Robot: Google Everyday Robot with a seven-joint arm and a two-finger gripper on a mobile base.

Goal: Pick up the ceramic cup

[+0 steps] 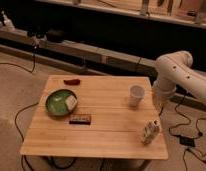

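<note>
Tabletop of pale wooden planks (103,137) fills the middle of the view. Nearest, by its right front corner, stands a small whitish patterned carton (150,131). Left of centre lies a flat dark rectangular packet (80,119), just in front of a round green plate (52,106) holding something pale. Farther back on the right stands the plain white ceramic cup (136,95), upright and untouched. Just right of it, at the table's edge, hangs the gripper (159,100) on a white robot arm (178,70); whether it is clenched or released cannot be told. A small reddish-brown object (72,81) lies at the far left edge.
</note>
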